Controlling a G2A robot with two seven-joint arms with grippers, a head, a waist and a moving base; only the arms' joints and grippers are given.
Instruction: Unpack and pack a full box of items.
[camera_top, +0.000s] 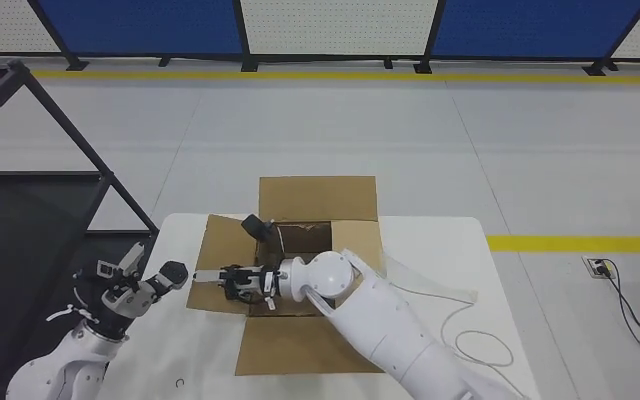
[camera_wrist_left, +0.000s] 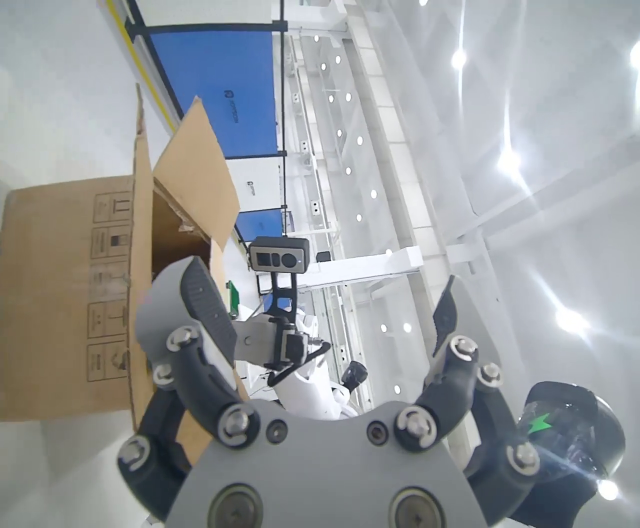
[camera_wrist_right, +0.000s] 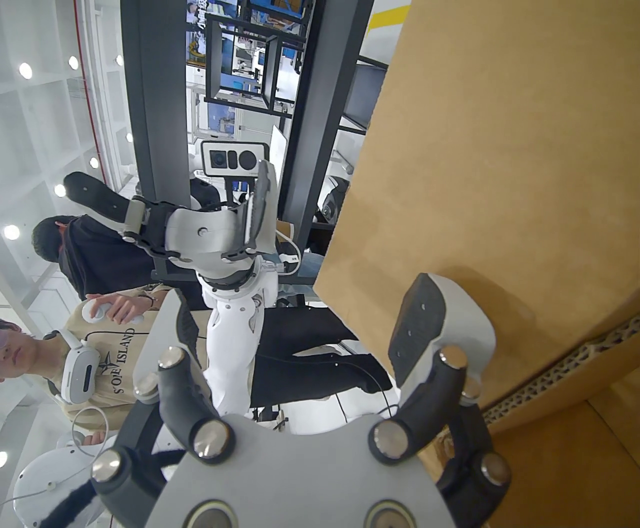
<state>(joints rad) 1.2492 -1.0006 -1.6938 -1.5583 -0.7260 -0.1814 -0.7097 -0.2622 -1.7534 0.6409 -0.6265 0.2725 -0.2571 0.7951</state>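
Hovering by the box's (camera_top: 318, 198) side flap, my right gripper (camera_wrist_right: 299, 292) gaped wide and empty; my left gripper (camera_wrist_left: 322, 282) likewise.

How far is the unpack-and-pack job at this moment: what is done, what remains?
Done: the box stands open, its flaps folded out. In hand: the right gripper is open and empty over the box's flap; the left gripper is open and empty beside the box. Remaining: probably all unpacking and packing; the box's inside is too dark to judge.
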